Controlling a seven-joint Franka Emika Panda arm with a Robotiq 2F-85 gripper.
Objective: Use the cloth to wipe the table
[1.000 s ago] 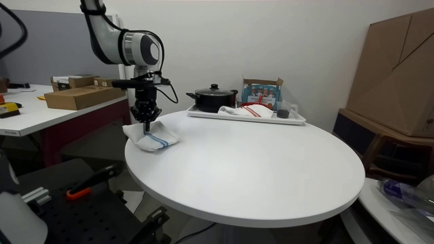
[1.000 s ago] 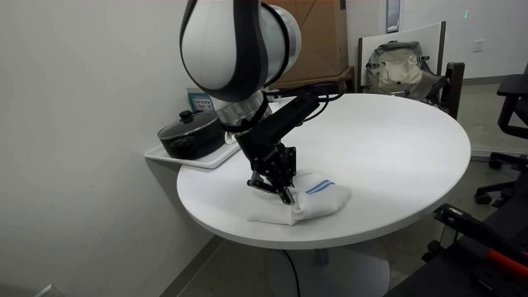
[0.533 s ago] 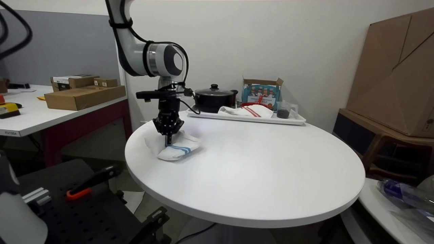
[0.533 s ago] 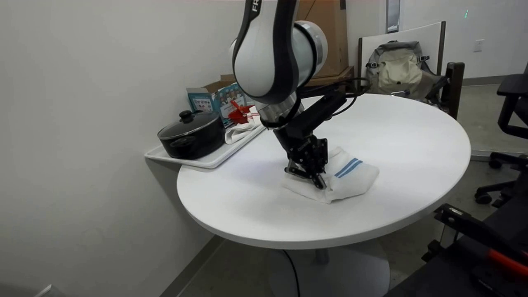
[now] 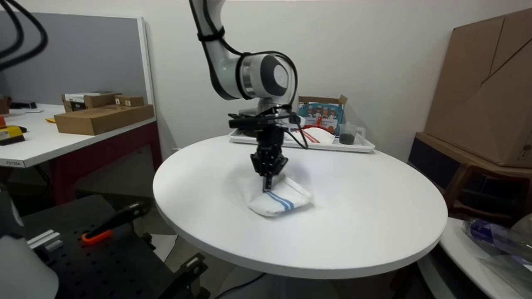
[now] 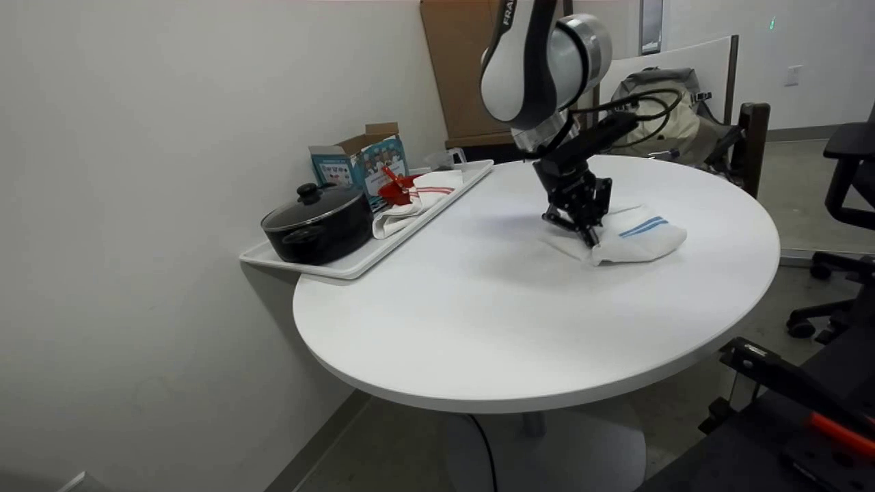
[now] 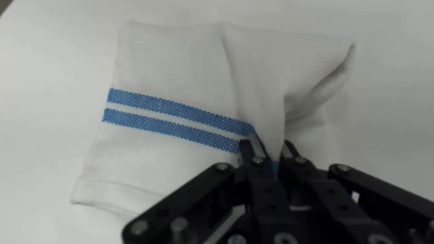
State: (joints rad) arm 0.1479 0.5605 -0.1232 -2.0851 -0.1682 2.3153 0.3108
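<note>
A white cloth with two blue stripes lies partly folded and flat on the round white table point(image 5: 353, 232), and shows in both exterior views point(image 5: 266, 205) point(image 6: 642, 246). My gripper point(image 5: 267, 187) points down at the cloth, left of the table's middle in that view. It also shows in an exterior view point(image 6: 591, 239) with its tips at table level. In the wrist view, my gripper point(image 7: 269, 147) is shut on a bunched fold of the cloth point(image 7: 176, 67). The fold rises between the two fingers. The part of the cloth under the gripper is hidden.
A white tray point(image 6: 348, 270) stands at the table's wall-side edge. It holds a black lidded pot point(image 6: 318, 229), a red-striped cloth point(image 6: 437, 181), a red item point(image 6: 395, 193), a printed box point(image 6: 384, 164) and a clear cup point(image 5: 347, 135). A wall runs behind the tray.
My gripper has dragged the cloth across the table from the left edge toward the middle, rightward in both exterior views. The cloth has stayed in the gripper.
</note>
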